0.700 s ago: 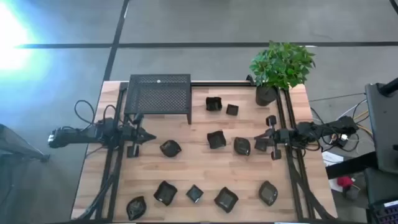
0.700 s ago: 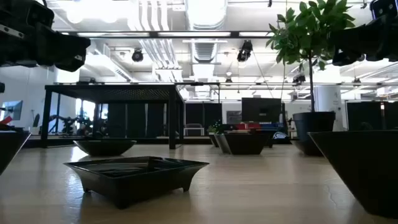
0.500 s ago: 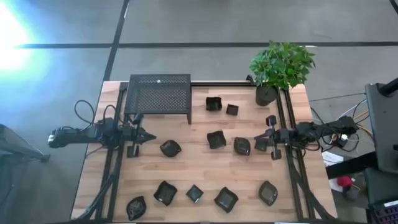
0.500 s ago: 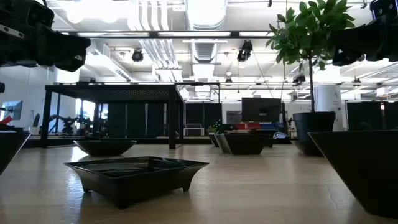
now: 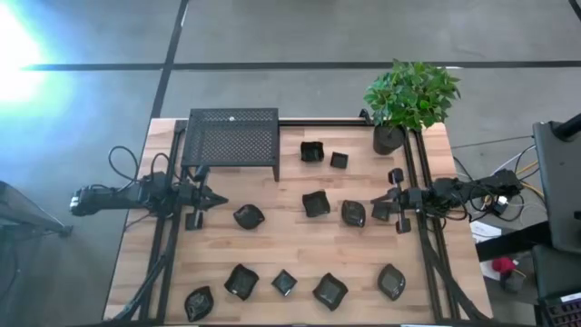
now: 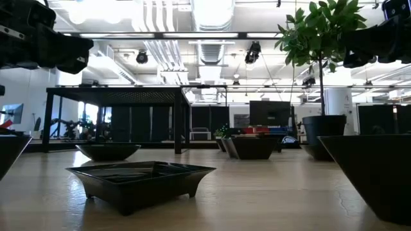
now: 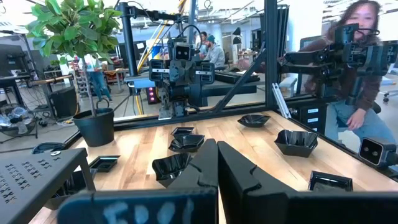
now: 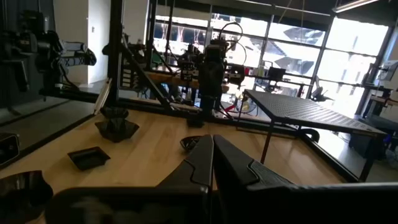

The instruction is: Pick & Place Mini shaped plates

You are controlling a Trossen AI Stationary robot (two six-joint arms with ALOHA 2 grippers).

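Nothing is being changed between the earlier pictures and this one: both arms are being kept in the same pose and every dish is lying where it lay, so the task is judged as not yet begun. The left gripper [image 5: 221, 199] is being held closed and empty at the left side of the table [image 5: 290, 241], just short of a rounded dish [image 5: 248, 216]. The right gripper [image 5: 374, 205] is likewise being held closed on nothing, beside a dish [image 5: 354, 213] at the right. The small plates [image 5: 329, 291] are being seen as glossy black pieces, square, leaf-shaped and rounded, scattered apart over the wood. None is being carried on the metal stand [image 5: 232, 141] or beside the plant pot [image 5: 388, 139].
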